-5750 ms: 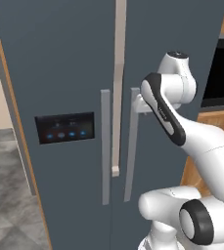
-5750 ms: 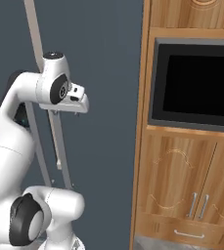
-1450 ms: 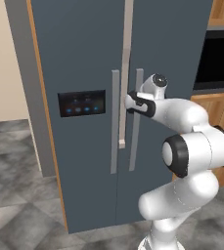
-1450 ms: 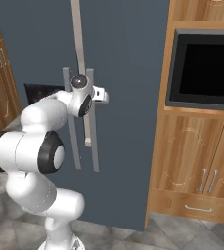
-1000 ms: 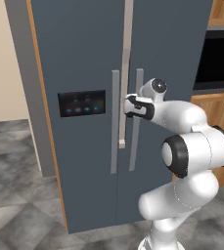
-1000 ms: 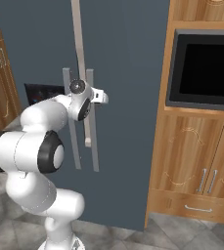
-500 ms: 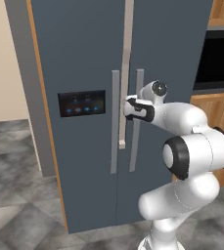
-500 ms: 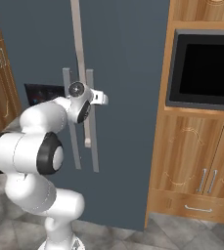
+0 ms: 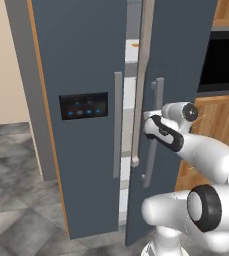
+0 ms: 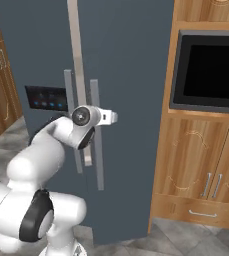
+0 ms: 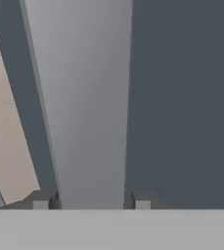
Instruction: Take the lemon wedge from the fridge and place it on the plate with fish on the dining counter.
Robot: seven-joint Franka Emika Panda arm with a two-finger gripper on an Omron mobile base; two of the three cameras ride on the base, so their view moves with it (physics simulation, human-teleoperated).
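Note:
The tall slate-blue fridge (image 9: 81, 60) fills the middle of both base views. Its right door stands slightly ajar, and white shelves (image 9: 129, 95) show through the gap. My gripper (image 9: 150, 120) is shut on that door's long grey handle (image 9: 157, 95). From the right base view the gripper (image 10: 112, 118) reaches the handle (image 10: 97, 165) from the side. Seen from the hand, the handle (image 11: 84, 97) is a wide grey bar between my gripper's (image 11: 91, 200) fingertips (image 11: 44, 200). The lemon wedge is hidden, and the plate with fish and the dining counter are out of view.
The left fridge door carries a black panel with blue lights (image 9: 83, 106) and its own handle (image 9: 117, 125). A black built-in oven (image 10: 211, 65) sits in wooden cabinets (image 10: 206, 170) right of the fridge. Grey tiled floor (image 9: 16, 200) lies open to the left.
My gripper closed on the right door's handle and pulled it toward me. The door has swung out a little, showing the white shelves inside.

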